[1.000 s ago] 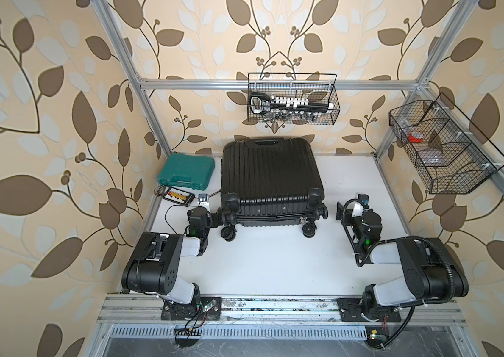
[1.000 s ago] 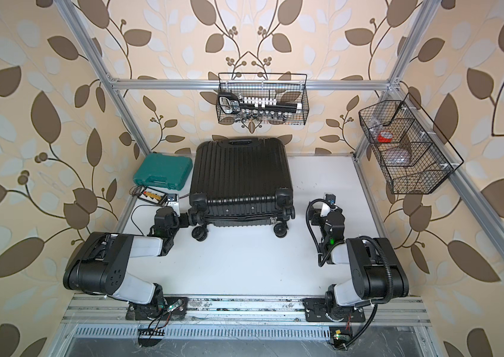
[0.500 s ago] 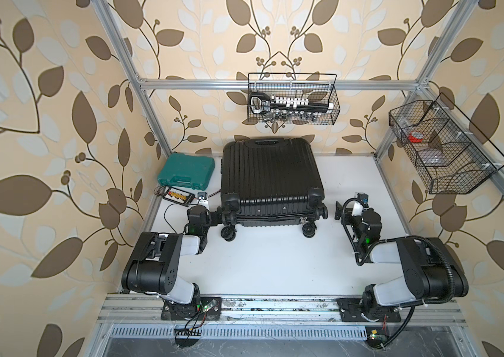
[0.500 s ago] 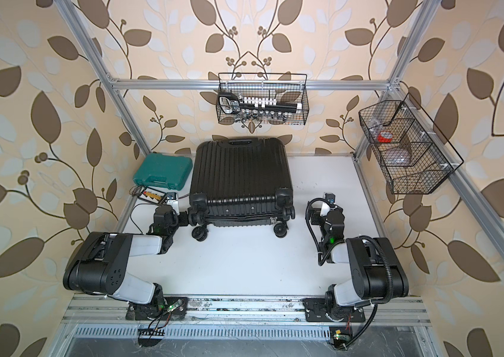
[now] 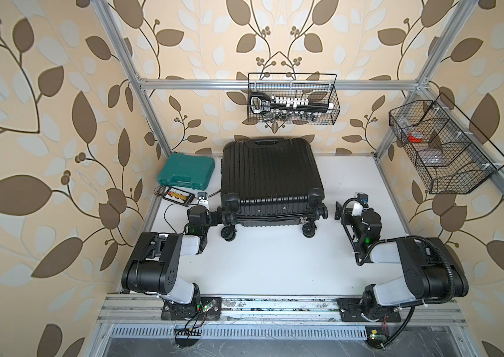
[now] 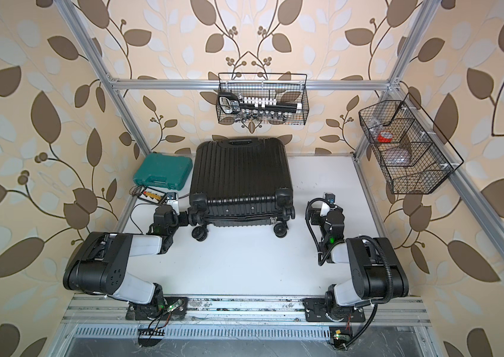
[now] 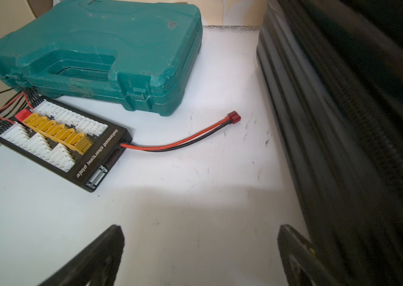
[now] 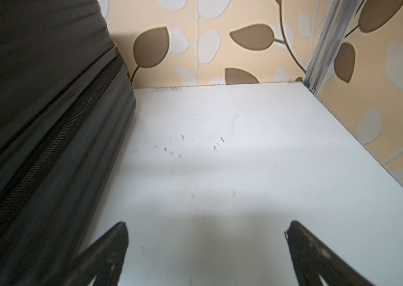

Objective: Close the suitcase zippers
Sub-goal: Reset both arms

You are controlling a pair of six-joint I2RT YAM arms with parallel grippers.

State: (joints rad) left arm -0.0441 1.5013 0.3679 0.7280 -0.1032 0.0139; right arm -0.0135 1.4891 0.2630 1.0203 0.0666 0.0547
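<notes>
The black ribbed suitcase [image 5: 270, 179] [image 6: 239, 176] lies flat at the back middle of the white table, with its wheels toward the front. Its zipper track [image 8: 54, 143] [image 7: 373, 123] runs along both sides between the shell halves. A small pale pull [image 6: 273, 220] shows on the front side by the right wheel. My left gripper [image 5: 212, 213] [image 6: 182, 216] [image 7: 200, 227] is open and empty, low beside the front left wheel. My right gripper [image 5: 348, 210] [image 6: 317, 213] [image 8: 207, 224] is open and empty, a little right of the front right corner.
A teal tool case [image 5: 186, 173] [image 7: 96, 54] sits left of the suitcase. In front of it lies a charging plate [image 5: 178, 195] [image 7: 59, 141] with a red-black lead [image 7: 183, 141]. Wire baskets hang on the back wall [image 5: 292, 106] and right wall [image 5: 439, 154].
</notes>
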